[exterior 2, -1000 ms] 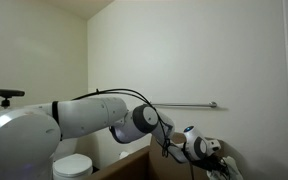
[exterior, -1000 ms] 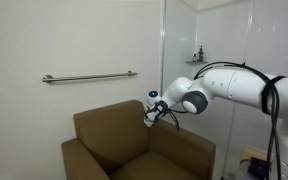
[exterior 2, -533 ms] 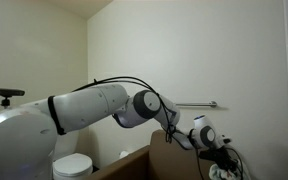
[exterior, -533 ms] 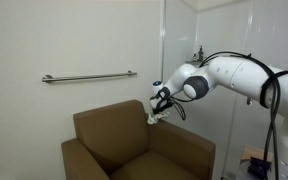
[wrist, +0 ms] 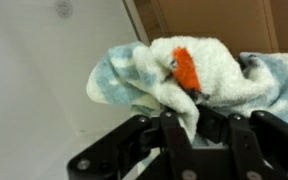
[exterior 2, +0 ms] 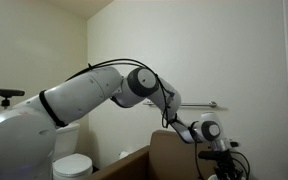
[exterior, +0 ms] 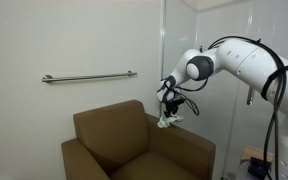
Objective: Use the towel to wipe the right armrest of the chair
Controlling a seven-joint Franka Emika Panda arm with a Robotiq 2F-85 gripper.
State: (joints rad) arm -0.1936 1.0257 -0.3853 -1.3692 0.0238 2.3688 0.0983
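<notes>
A white robot arm (exterior: 246, 62) is reaching in over a brown chair (exterior: 124, 142), its wrist bending down past the chair's backrest (exterior: 109, 122). A metal grab bar (exterior: 89, 76) is running along the wall above the chair. The gripper (exterior: 170, 110) is hanging just above the chair's armrest (exterior: 192, 148) on the arm's side, jaws clamping a bunched white-and-pale-blue towel (exterior: 169, 121) with an orange patch, shown close in the wrist view. The towel is dangling right over that armrest; contact cannot be told.
</notes>
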